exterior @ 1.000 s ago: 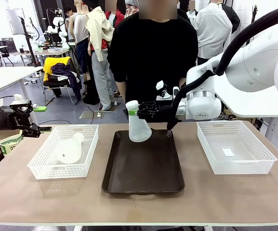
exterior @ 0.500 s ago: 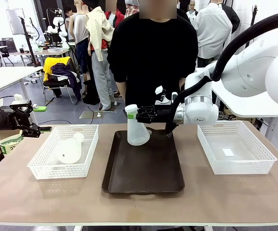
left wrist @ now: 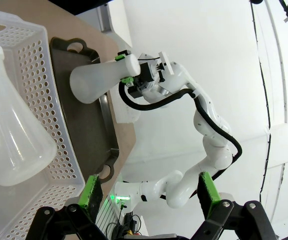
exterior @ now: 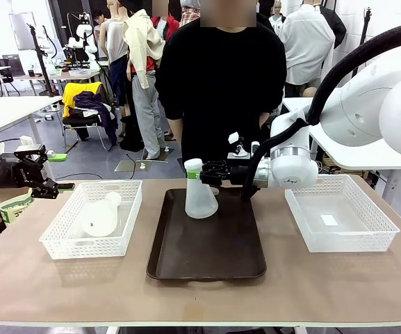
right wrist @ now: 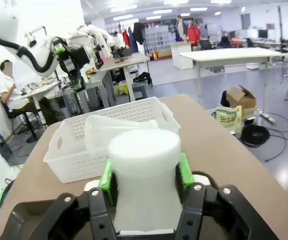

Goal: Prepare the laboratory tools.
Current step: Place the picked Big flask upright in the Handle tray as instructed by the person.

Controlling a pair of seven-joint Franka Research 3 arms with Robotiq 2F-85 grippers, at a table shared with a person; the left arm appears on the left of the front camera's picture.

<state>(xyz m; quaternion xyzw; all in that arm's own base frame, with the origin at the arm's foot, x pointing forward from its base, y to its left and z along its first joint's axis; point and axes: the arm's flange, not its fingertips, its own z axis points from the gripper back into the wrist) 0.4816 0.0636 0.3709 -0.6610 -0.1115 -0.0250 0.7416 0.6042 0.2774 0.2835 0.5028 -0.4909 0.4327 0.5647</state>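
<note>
One frosted conical flask stands upright on the far end of the dark brown tray. My right gripper reaches in from the right and is opening around its neck. In the right wrist view the green pads are loosening on both sides of the flask's neck. A second flask lies on its side in the left white basket. My left gripper hangs open beyond the table's left end. Its own view shows the lying flask and the standing flask beyond the left gripper.
A white mesh basket stands right of the tray, with a small white slip inside. A person in black stands at the far edge behind the tray. Bare tabletop runs along the near edge.
My right gripper has brought the flask down, so that its base now rests on the tray. The left arm has not moved.
</note>
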